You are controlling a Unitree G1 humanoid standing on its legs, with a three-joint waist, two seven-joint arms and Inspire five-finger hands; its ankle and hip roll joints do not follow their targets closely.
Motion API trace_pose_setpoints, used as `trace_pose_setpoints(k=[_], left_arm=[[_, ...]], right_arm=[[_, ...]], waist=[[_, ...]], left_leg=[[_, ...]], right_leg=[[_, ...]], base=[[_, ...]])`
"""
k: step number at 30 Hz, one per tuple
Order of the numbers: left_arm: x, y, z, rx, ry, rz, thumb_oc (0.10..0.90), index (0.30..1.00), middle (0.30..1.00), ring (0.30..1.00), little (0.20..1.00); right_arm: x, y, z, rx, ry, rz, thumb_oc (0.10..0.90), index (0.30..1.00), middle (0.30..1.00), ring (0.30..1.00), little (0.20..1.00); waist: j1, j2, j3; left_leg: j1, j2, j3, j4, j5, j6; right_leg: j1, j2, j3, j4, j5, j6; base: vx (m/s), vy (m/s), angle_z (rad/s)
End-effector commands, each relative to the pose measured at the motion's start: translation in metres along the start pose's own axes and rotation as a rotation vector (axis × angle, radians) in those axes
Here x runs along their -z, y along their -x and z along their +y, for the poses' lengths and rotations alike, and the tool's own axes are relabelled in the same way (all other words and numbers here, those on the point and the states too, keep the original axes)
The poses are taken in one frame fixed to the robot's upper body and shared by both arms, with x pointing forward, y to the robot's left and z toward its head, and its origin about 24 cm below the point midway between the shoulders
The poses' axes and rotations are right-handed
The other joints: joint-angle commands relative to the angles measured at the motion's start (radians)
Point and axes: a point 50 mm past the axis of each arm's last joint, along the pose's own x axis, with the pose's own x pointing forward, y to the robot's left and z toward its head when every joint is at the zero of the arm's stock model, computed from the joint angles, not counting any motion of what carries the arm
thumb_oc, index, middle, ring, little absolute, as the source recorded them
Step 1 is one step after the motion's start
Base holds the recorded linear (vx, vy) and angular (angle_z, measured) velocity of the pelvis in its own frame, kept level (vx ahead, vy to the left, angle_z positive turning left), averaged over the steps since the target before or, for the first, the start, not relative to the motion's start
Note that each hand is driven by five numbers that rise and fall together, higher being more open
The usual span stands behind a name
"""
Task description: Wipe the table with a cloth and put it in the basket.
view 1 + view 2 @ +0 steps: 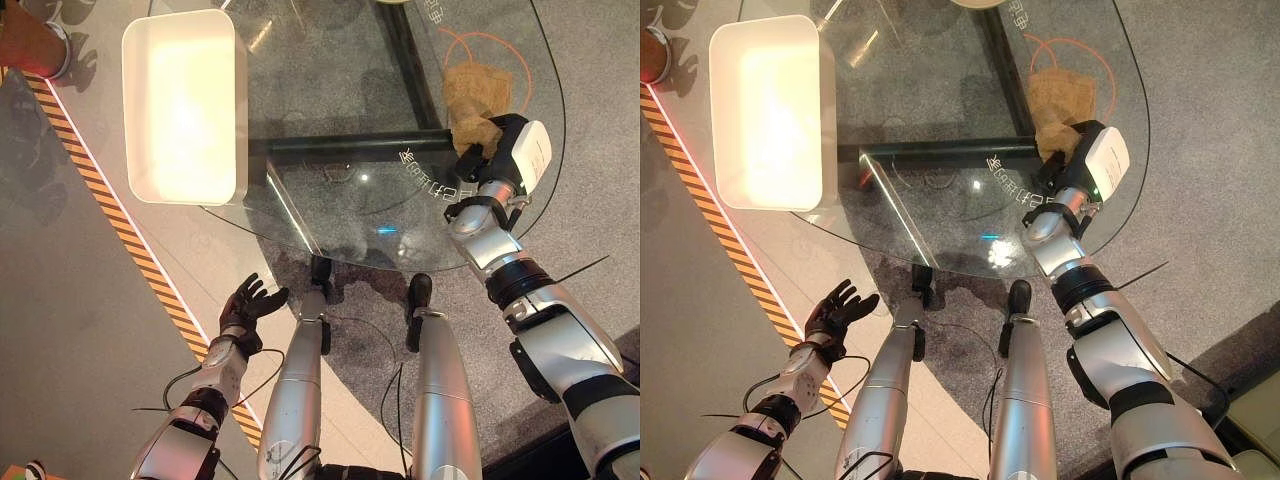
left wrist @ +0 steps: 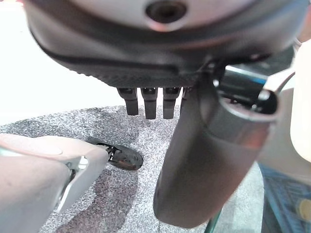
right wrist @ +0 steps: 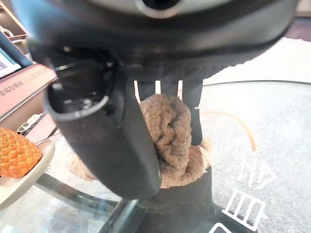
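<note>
The left hand (image 1: 250, 305) is held beside the table edge, fingers spread, holding nothing. The white basket (image 1: 185, 105) sits on the glass table (image 1: 340, 120). The right hand (image 1: 492, 150) grips the tan cloth (image 1: 475, 95), bunched on the glass.

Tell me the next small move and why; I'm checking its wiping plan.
Probably drag the cloth across the glass table toward the basket. The right hand is already closed on the cloth, which rests on the table's right side, and the basket sits far to the left. The left hand is held open beside the table edge.
</note>
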Motion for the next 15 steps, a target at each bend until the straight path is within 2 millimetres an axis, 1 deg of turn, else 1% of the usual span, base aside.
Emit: trace_pose_setpoints(k=[1,4,6,9,11,13,15], left_arm=[[-0.011,-0.002,0.005,-0.020,-0.019,-0.042,0.800,0.900,0.900,0.900,0.900],[-0.012,-0.002,0.006,-0.024,-0.017,-0.047,0.800,0.900,0.900,0.900,0.900],[-0.013,-0.002,0.006,-0.020,-0.019,-0.048,0.800,0.900,0.900,0.900,0.900],[-0.013,-0.002,0.004,-0.009,-0.021,-0.053,0.800,0.900,0.900,0.900,0.900],[-0.016,-0.003,-0.002,0.005,-0.020,-0.067,0.800,0.900,0.900,0.900,0.900],[-0.016,-0.004,-0.005,0.010,-0.018,-0.071,0.800,0.900,0.900,0.900,0.900],[-0.015,-0.003,-0.006,0.013,-0.016,-0.071,0.800,0.900,0.900,0.900,0.900]], right_arm=[[-0.037,-0.003,-0.001,-0.031,-0.090,-0.126,0.100,0.300,0.300,0.300,0.200],[-0.052,0.003,0.002,-0.058,-0.107,-0.200,0.100,0.300,0.300,0.300,0.200],[-0.058,0.005,0.003,-0.075,-0.119,-0.225,0.100,0.300,0.300,0.300,0.200],[-0.072,0.012,0.009,-0.128,-0.127,-0.301,0.100,0.300,0.300,0.300,0.200],[-0.091,0.023,0.015,-0.192,-0.108,-0.408,0.100,0.300,0.300,0.300,0.200],[-0.101,0.032,0.019,-0.238,-0.080,-0.485,0.100,0.300,0.300,0.300,0.200],[-0.105,0.037,0.023,-0.271,-0.070,-0.520,0.100,0.300,0.300,0.300,0.200]], waist=[[0.021,0.018,-0.018],[0.023,0.014,-0.018],[0.024,0.014,-0.018],[0.026,0.014,-0.018],[0.031,0.015,-0.018],[0.033,0.016,-0.018],[0.035,0.018,-0.018]], left_leg=[[-0.004,-0.128,0.075,0.113,-0.141,0.120],[-0.008,-0.128,0.072,0.113,-0.139,0.119],[-0.006,-0.129,0.070,0.112,-0.138,0.118],[-0.002,-0.131,0.066,0.108,-0.135,0.118],[0.000,-0.134,0.064,0.100,-0.130,0.117],[0.004,-0.136,0.063,0.092,-0.125,0.116],[0.006,-0.138,0.062,0.088,-0.122,0.116]], right_leg=[[0.024,0.026,-0.091,-0.204,0.121,-0.008],[0.021,0.026,-0.092,-0.206,0.124,-0.007],[0.023,0.025,-0.093,-0.208,0.125,-0.007],[0.027,0.026,-0.093,-0.214,0.128,-0.008],[0.030,0.025,-0.096,-0.222,0.129,-0.009],[0.033,0.024,-0.098,-0.226,0.129,-0.010],[0.035,0.023,-0.100,-0.227,0.129,-0.010]], base=[[0.00,0.000,0.00],[0.00,0.000,0.00],[0.00,0.000,0.00],[0.00,0.000,0.00],[0.00,0.000,0.00],[0.00,0.000,0.00],[0.00,0.000,0.00]])
